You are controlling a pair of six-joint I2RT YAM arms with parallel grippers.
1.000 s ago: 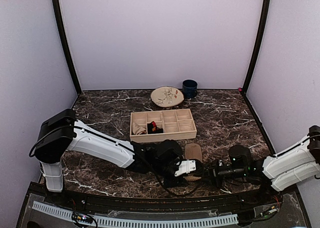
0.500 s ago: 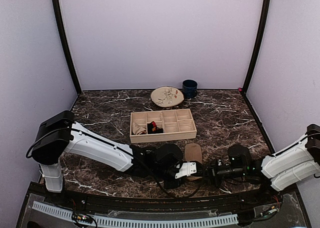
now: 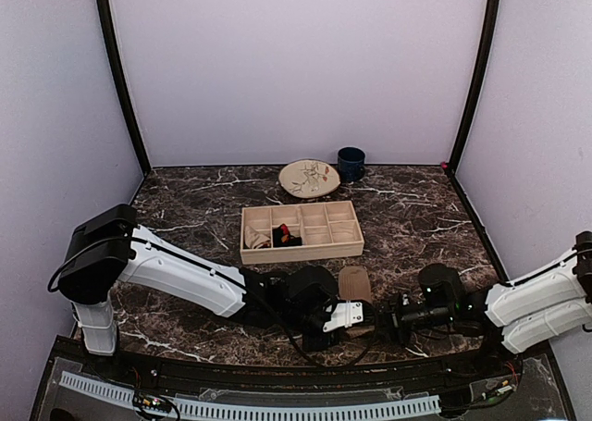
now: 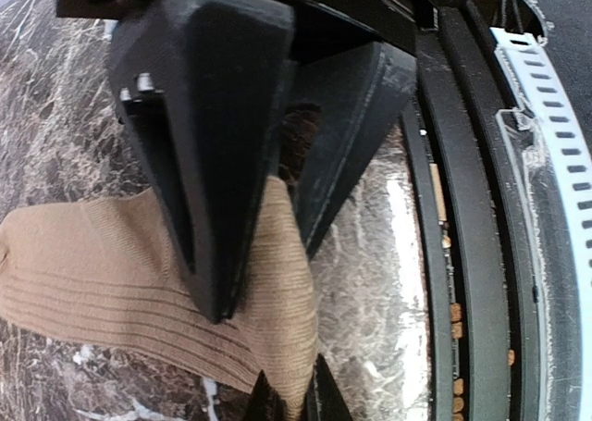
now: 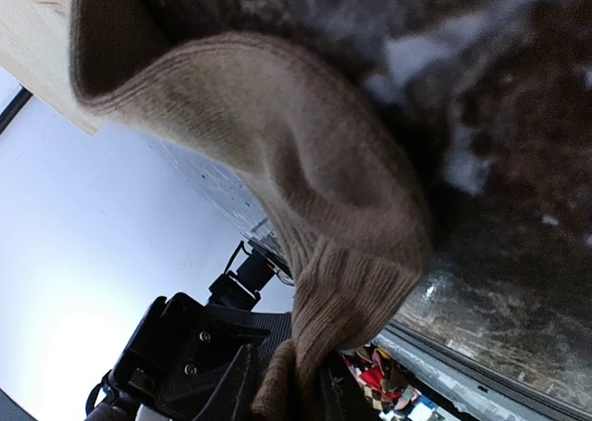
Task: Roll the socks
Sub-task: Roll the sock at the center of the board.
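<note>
As both arms stay almost in place, the tan ribbed sock point(image 3: 354, 284) shows about as long on the tabletop point(image 3: 185, 213) as a second ago, its near end lifted off the marble. The left fingers point(image 4: 203, 162) are pinched on a fold of it, and the right fingers point(image 3: 396, 315) clamp the raised end. This looks like the first turn of the roll starting. The striped sock point(image 3: 259, 240) and black argyle sock point(image 3: 288, 239) wait in the wooden tray point(image 3: 301, 253).
</note>
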